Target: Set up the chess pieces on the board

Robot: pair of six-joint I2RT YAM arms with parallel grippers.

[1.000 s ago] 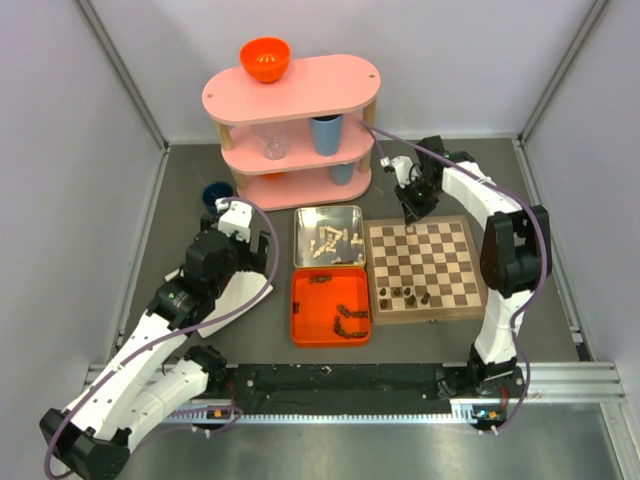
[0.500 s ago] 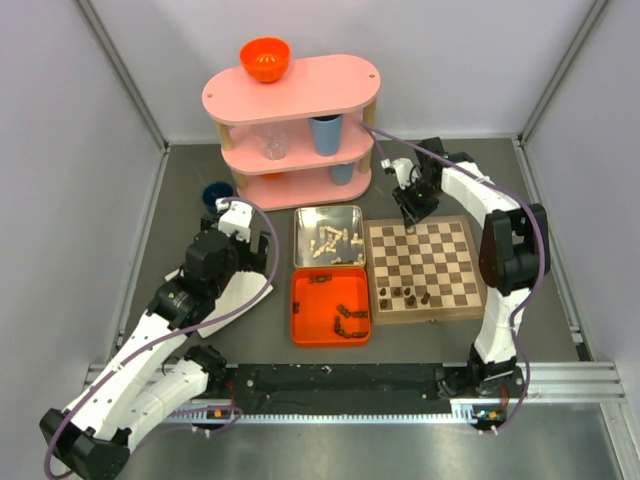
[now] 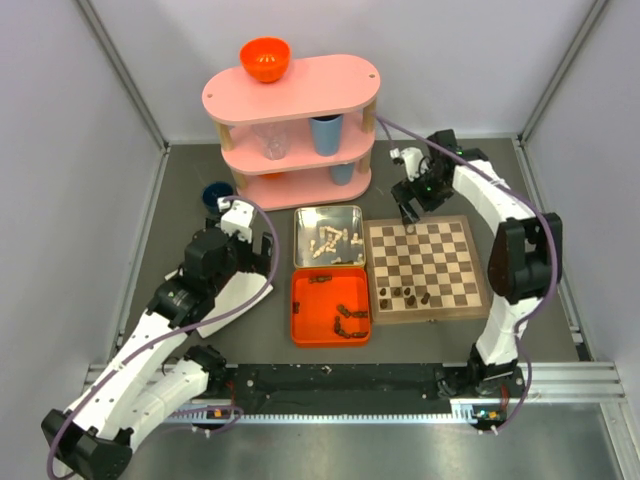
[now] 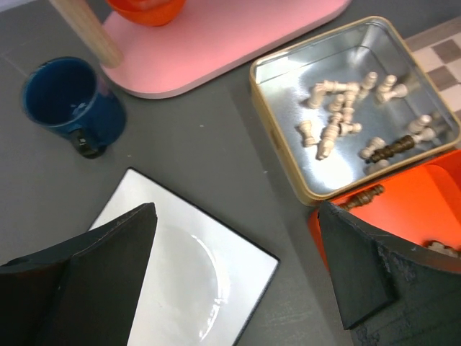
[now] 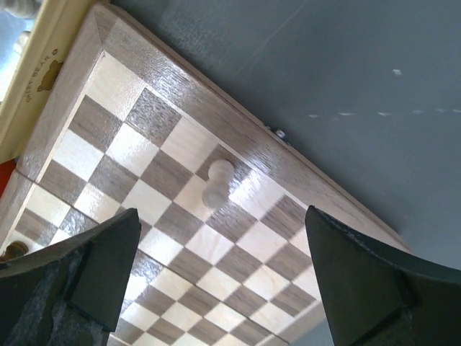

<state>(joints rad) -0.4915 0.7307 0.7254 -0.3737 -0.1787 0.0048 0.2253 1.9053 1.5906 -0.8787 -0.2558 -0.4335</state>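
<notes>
The right fingers [image 5: 94, 267] are seen spread wide above the far edge of the board [image 5: 144, 115], where one cream pawn [image 5: 216, 184] stands free on an edge square. The left fingers [image 4: 108, 259] are likewise spread, nothing gripped, above a white plate [image 4: 180, 267].

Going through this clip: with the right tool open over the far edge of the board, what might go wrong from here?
1. The right tool hangs open astride a pale piece on the far row of the board; a sideways move while this low may knock it.
2. In the silver tin the pale pieces lie jumbled and touching, with one dark piece among them, so a pick may catch two or take the wrong colour.
</notes>
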